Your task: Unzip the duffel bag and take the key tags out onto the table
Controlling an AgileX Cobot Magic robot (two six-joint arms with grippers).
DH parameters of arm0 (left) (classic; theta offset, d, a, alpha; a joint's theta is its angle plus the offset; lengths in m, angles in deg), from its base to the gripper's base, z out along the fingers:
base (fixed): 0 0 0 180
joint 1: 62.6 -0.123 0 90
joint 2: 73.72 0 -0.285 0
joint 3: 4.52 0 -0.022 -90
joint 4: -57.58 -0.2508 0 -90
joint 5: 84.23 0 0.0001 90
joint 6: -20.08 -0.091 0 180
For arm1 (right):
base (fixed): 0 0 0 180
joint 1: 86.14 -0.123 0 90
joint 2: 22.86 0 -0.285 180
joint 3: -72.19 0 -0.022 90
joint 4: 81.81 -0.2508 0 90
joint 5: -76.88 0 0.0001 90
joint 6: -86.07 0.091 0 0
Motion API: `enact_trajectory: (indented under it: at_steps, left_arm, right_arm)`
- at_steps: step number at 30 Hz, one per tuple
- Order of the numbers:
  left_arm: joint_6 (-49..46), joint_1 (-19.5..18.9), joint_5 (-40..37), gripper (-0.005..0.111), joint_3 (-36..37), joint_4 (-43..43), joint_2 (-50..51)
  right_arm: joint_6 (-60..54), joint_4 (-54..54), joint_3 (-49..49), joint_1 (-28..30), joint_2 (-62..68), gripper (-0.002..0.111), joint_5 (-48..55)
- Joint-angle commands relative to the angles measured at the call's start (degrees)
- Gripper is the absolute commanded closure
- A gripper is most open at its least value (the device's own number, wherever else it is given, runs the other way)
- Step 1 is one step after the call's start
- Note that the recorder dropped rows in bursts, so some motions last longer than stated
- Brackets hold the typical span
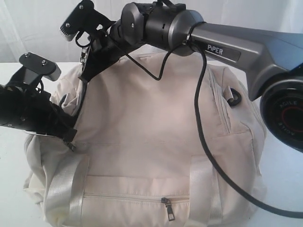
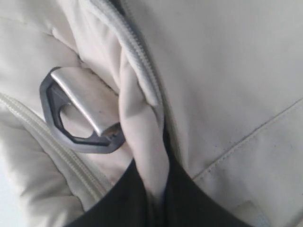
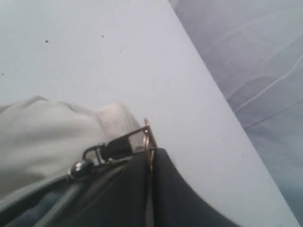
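A large cream fabric duffel bag (image 1: 156, 142) is seen spread across the wide white bench (image 1: 10, 161), filling most of the exterior view. Its shiny webbing handles (image 1: 75, 189) are turned towards six o'clock, where the small grey zipper pull of the front pocket (image 1: 166, 207) is parked on a zip that is drawn shut. Over at the bag's nine o'clock end, the left arm's fingers (image 1: 61, 126) are pushed right against the cloth. In the left wrist view they are closed tight on a twisted fold of cream fabric (image 2: 142, 142), just beside a grey angular buckle with a silver bar (image 2: 78, 113). Up at eleven o'clock, the right arm's fingers (image 1: 90, 61) are reached across from the three o'clock side. In the right wrist view they are clamped on a small metal zipper pull (image 3: 142, 139) at the bag's edge, with bare bench seen beyond it.
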Motion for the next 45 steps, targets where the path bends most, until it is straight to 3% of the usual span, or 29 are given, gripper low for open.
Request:
enact_trajectory:
  at_steps: [1,6,12,23,31,45]
  left_arm:
    - [0.2,0.5,-9.9,0.107,1.0,1.2,-0.4]
    - [0.4,0.5,-9.2,0.107,1.0,1.7,-1.0]
    - [0.6,0.5,-8.6,0.107,1.0,1.7,-2.1]
    - [0.8,0.5,-7.9,0.107,1.0,1.8,-2.1]
    - [0.8,0.5,-7.4,0.107,1.0,1.8,-2.1]
    - [0.8,0.5,-7.2,0.107,1.0,1.8,-2.1]
  right_arm:
    - [4.3,5.1,0.8,0.7,-0.7,0.108,-6.3]
    - [13.1,16.5,1.2,1.4,-0.7,0.108,-5.5]
    - [15.7,19.0,1.2,4.1,-0.7,0.108,-1.5]
    - [15.6,26.3,1.5,4.1,-0.8,0.108,4.3]
    - [15.9,26.9,1.8,5.4,-1.6,0.108,13.7]
    - [18.0,27.1,1.8,11.6,-2.2,0.108,18.9]
